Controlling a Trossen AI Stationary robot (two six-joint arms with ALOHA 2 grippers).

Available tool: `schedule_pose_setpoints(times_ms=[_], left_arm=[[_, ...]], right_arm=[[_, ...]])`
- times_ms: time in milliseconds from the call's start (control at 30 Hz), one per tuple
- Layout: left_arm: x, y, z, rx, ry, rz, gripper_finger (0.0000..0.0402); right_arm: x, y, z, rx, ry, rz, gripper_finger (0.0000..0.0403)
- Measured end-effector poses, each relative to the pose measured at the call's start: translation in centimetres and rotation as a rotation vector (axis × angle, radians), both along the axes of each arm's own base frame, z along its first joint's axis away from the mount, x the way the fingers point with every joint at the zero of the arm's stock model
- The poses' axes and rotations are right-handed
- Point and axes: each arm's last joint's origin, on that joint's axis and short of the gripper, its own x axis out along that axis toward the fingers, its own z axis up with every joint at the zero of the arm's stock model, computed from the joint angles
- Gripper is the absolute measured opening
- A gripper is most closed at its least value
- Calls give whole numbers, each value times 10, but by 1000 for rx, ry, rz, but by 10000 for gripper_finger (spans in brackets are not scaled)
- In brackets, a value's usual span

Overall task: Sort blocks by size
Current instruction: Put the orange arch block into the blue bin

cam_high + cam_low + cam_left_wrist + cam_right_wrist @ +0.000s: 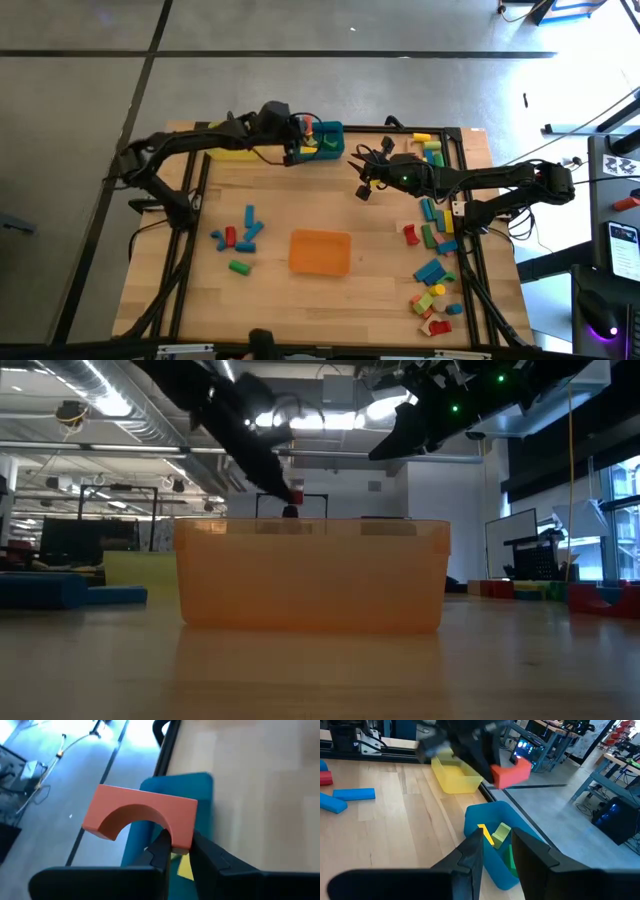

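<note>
A red wooden arch-shaped block [142, 816] was pinched in the air above the teal bin. Yellow and green blocks [497, 836] lay inside this bin. Many other coloured blocks [432, 285] lay scattered on the table.
</note>
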Motion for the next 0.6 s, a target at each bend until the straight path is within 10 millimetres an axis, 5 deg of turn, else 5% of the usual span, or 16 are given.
schedule_pose_setpoints(times_ms=[367,600], left_arm=[[4,38,-63,-101,145,85,46],[6,46,-86,-147,166,93,48]], right_arm=[[0,0,0,0,1,1,99],[0,0,0,0,1,1,99]])
